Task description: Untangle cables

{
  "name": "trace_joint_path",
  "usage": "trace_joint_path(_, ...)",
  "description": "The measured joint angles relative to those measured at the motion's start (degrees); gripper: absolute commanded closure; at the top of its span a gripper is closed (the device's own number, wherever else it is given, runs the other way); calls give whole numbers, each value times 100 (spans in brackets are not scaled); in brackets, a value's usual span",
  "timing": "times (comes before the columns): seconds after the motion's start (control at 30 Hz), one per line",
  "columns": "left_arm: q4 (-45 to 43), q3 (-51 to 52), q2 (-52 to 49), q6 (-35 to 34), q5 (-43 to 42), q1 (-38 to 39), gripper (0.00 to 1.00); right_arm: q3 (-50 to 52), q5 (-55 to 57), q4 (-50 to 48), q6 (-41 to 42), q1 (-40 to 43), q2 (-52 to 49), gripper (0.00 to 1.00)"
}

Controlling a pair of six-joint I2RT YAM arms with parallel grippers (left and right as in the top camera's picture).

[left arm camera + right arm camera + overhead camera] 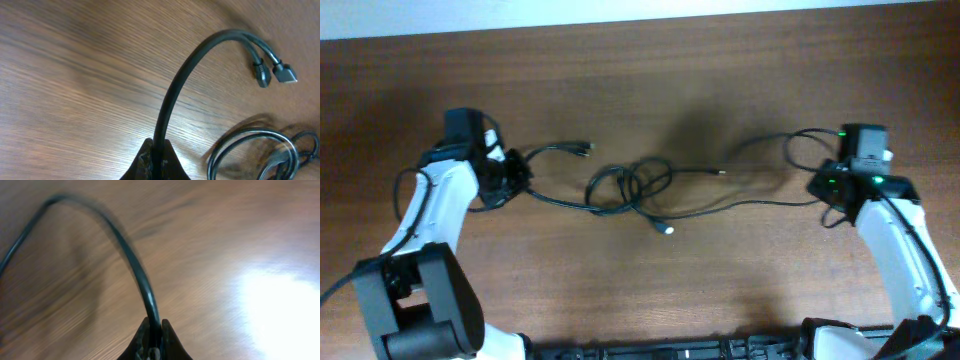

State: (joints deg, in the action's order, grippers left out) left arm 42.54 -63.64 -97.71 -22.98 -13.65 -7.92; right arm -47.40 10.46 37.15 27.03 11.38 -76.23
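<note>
Both jaws, left and right, are clamped tight on opposite sides of the cables (632, 190), whose knot lies on the counter (640, 290) midway between them; pulling apart too hard could cinch it tighter

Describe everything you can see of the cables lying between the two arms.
The cables are thin, black, rubbery-looking cords, looped over one another in a loose knot at the middle of the wooden table. Strands run out to both sides: the left gripper is shut on one, the right gripper on another, each arching away from the fingers. A silvery plug tip lies free near the knot.
</note>
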Motion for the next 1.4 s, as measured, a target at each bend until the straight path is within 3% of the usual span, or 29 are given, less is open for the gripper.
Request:
trace_joint_path(0.1, -17, 0, 181, 17, -101, -951, 100, 0, -216, 28, -2, 1327, 2, 96)
trace_joint_path(0.17, -247, 4, 339, 208, -855, -1233, 100, -9, -933, -236, -52, 1641, 2, 96)
trace_joint_path(0.23, -317, 4, 343, 474, -1349, -946, 100, -66, -1497, -444, -74, 1641, 2, 96)
trace_joint_path(0.33, -319, 4, 343, 815, -1617, -109, 100, -1425, -1749, -254, -173, 1641, 15, 96)
trace_joint_path(0.4, -317, 4, 343, 1021, -1659, 444, 100, -2328, -837, 553, -254, 1639, 44, 96)
trace_joint_path(0.47, -317, 4, 343, 1217, -1635, 922, 100, -2430, 243, 1182, -197, 1652, 57, 94)
trace_joint_path(0.5, -313, 4, 343, 1261, -1563, 1097, 100, -2430, 780, 1436, -107, 1652, 52, 82)
trace_joint_path(0.53, -310, 4, 343, 1298, -1432, 1329, 100, -2430, 1274, 1453, -24, 1661, 48, 77)
trace_joint_path(0.6, -313, 4, 343, 1316, -1331, 1351, 100, -2430, 1545, 1405, 26, 1668, 46, 32)
trace_joint_path(0.63, -310, 4, 343, 1316, -1307, 1349, 100, -2430, 1475, 1272, 59, 1668, 46, 23)
trace_joint_path(0.7, -313, 4, 343, 1316, -1285, 1349, 100, -2430, 678, 1102, 2, 1668, 42, 21)
trace_joint_path(0.77, -317, 4, 343, 1316, -1207, 1349, 100, -2430, -942, 1060, -455, 1639, 31, 21)
trace_joint_path(0.87, -315, 4, 343, 1193, -820, 1349, 100, -2450, -2302, 1484, -975, 942, -127, 21)
trace_joint_path(1.03, -273, 4, 343, 0, 389, 1349, 100, -2474, -2603, 1969, -1322, -1045, -1169, 21)
trace_joint_path(1.17, -208, 33, 343, -219, 632, 1349, 100, -2476, -2632, 1663, -1401, -2518, -2291, 20)
trace_joint_path(1.23, -177, 59, 343, -240, 728, 1349, 90, -2472, -2643, 1228, -1414, -3117, -2632, 21)
trace_joint_path(1.27, -173, 61, 343, -249, 750, 1349, 53, -2463, -2645, 713, -1421, -3471, -2693, 21)
trace_joint_path(1.3, -173, 66, 343, -291, 772, 1349, 39, -2465, -2647, 389, -1416, -3727, -2702, 21)
trace_joint_path(1.4, -160, 66, 343, -297, 765, 1349, 42, -2472, -2579, -227, -1414, -4275, -2712, 34)
